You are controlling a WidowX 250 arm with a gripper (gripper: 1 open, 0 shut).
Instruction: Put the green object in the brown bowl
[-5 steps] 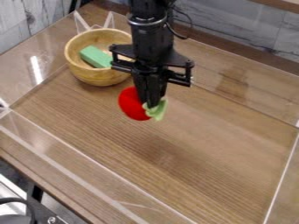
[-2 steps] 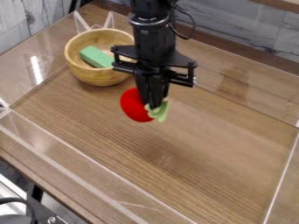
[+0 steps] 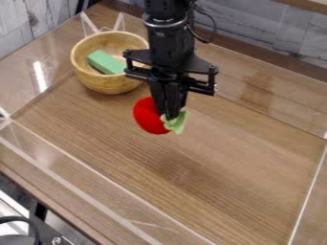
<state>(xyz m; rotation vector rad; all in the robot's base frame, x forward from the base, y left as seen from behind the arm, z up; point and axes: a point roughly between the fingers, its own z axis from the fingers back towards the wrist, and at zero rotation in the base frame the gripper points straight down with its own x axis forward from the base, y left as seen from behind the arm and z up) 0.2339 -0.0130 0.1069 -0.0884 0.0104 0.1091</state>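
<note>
Wood-grain brown covers the desk [image 3: 243,182], which is fenced by low clear plastic walls [image 3: 38,91] along its edges; near the far left corner sits the brown bowl [image 3: 90,78], round, thick-walled and light in tone; inside it lies the green object [image 3: 105,63], a pale green block resting towards the bowl's right side, with part of it hidden behind the arm's cross-bar; the black robot arm [image 3: 169,38] comes down from the far edge and stands roughly over the middle of the desk, just to the right of the bowl; its gripper [image 3: 167,117] points straight down, with the jaws drawn together to a narrow gap; at their tips is a red vegetable [image 3: 149,117], round and matte, with a green stalk end [image 3: 178,122] showing on its right; the fingers look pinched on that stalk end, though the exact contact is too small to make out; whether the red vegetable touches the desk beneath it cannot be told from this view; it sits just beside the bowl's near right rim, outside the bowl.
</note>
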